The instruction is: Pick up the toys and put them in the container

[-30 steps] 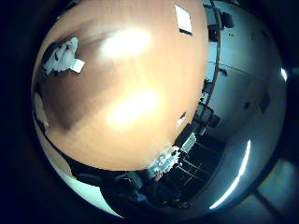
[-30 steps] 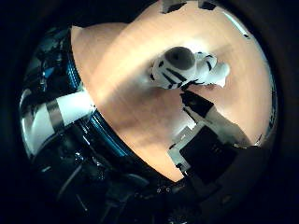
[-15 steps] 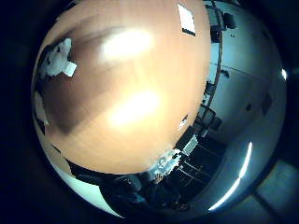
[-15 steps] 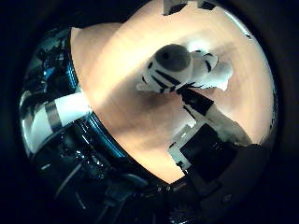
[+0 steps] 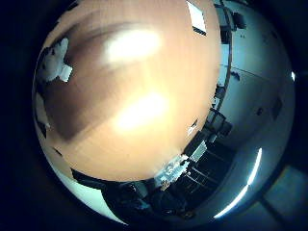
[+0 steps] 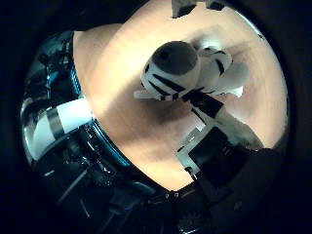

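Note:
A black-and-white striped zebra plush toy [image 6: 178, 71] lies on the wooden table [image 6: 127, 107] and fills a good part of the right thumb side palm view, close under the palm. My right hand [image 6: 216, 125] shows as white and black fingers reaching out straight beside the toy, not curled round it. In the right little finger side palm view a small white soft piece with a tag [image 5: 56, 61] lies on the table; I cannot tell whether it belongs to the same toy. I see no container that I can name for sure.
A white card [image 5: 196, 16] lies on the table near its edge. Beyond another table edge stand chairs and frames [image 5: 188, 166] on the room floor. A blue edge strip [image 6: 90, 132] runs along the table side, with white and grey equipment [image 6: 60, 117] behind it.
The zebra toy fills more of the thumb side view than a second ago, so the palm has come closer to it. The whole little finger side view has shifted a bit.

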Robot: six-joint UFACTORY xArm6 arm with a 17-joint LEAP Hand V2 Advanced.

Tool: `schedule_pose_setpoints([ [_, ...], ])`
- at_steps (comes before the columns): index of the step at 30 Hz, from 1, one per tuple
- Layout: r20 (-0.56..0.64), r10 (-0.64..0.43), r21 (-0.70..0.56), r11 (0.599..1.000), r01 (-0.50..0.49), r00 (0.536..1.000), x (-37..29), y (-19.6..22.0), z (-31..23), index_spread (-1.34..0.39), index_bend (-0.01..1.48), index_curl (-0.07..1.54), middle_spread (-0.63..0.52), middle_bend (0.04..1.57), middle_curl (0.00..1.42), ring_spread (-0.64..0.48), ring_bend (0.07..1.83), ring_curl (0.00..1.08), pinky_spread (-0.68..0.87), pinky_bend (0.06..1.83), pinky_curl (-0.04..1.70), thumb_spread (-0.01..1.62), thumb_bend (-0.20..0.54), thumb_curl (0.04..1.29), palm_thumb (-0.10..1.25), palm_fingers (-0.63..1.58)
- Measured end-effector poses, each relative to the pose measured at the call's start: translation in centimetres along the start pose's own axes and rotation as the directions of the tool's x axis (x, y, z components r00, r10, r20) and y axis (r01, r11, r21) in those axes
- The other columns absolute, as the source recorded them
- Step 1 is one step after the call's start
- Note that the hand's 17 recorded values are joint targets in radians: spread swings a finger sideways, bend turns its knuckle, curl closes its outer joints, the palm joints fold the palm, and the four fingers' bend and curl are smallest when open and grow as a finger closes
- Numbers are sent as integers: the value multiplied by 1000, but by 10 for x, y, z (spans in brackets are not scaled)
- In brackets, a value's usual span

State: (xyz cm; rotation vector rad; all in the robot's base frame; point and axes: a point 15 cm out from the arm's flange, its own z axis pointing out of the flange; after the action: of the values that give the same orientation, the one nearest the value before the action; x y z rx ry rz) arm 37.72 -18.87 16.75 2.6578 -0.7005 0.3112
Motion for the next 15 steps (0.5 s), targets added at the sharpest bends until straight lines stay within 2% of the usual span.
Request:
schedule_pose_setpoints([
  [15, 20, -10, -28, 1000, 10, 1000, -1, -5, 16, -610, 361, 426, -246, 194, 361, -11, 178, 161, 415, 183, 207, 964, -19, 437, 970, 478],
])
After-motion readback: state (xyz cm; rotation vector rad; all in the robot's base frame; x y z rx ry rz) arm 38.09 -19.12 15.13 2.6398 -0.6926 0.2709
